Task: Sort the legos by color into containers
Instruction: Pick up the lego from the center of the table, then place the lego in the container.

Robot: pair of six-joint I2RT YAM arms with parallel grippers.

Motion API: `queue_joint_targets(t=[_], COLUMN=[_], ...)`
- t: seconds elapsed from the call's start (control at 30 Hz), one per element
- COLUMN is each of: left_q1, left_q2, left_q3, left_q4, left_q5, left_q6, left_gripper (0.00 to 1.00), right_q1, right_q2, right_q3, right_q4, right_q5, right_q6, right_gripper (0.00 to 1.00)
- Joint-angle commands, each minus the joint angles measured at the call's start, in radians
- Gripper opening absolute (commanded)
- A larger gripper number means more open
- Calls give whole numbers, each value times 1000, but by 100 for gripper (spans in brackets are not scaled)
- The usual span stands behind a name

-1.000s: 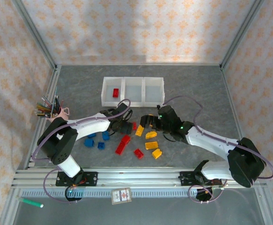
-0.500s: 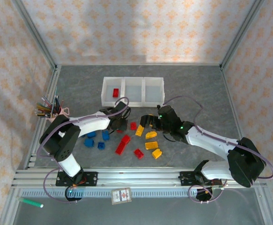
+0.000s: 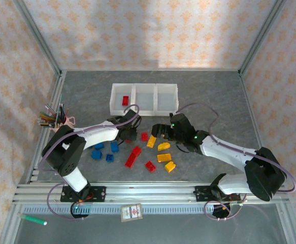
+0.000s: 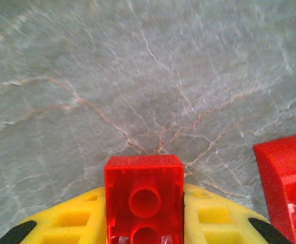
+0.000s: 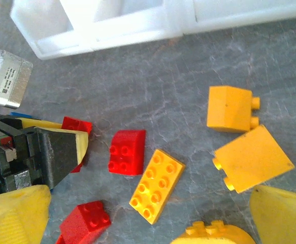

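Note:
My left gripper is shut on a red lego, which stands between the yellow pads just above the grey floor. From above, that gripper sits over the back of the lego pile. My right gripper hangs open over the pile, its fingers wide apart above a flat yellow lego and a red wedge. The row of white containers stands behind, with one red lego in the left bin. Blue legos lie to the left, yellow ones to the right.
A pink cup of pens stands at the left wall. A green marker lies in front of the rail. More red legos lie near the front. Another red lego lies just right of the held one.
My left gripper has closed on the red lego and shifted slightly left and back. The right arm has barely moved.

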Motion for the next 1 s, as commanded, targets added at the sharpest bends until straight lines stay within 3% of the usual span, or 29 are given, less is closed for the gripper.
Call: queue_joint_targets(t=[0.0,0.23,0.43,0.57,0.67,0.97], left_q1=[41,160,256,275,283,291], left_q2=[-88,-79,82,185,291,338], left_q3=[42,191,364,457,554,600], left_q4=[-11,32,70,124,75,54], left_q5=[-59,-118,-127,-110,-141,-140], left_q6=[-20,-27,-39,-8,-2,15], left_gripper=[28,27,26,26,26,50], right_q1=[5,-2,-41,-60,-73,-91], right_q2=[2,77,147,157,163,155], right_q3=[64,154,206,206,211,217], right_q4=[10,43,66,81,78,75], right_q5=[38,90,101,108,108,92], right_q6=[-28,-53,-62,-76,-85,-103], right_gripper=[100,100,100,100,100,100])
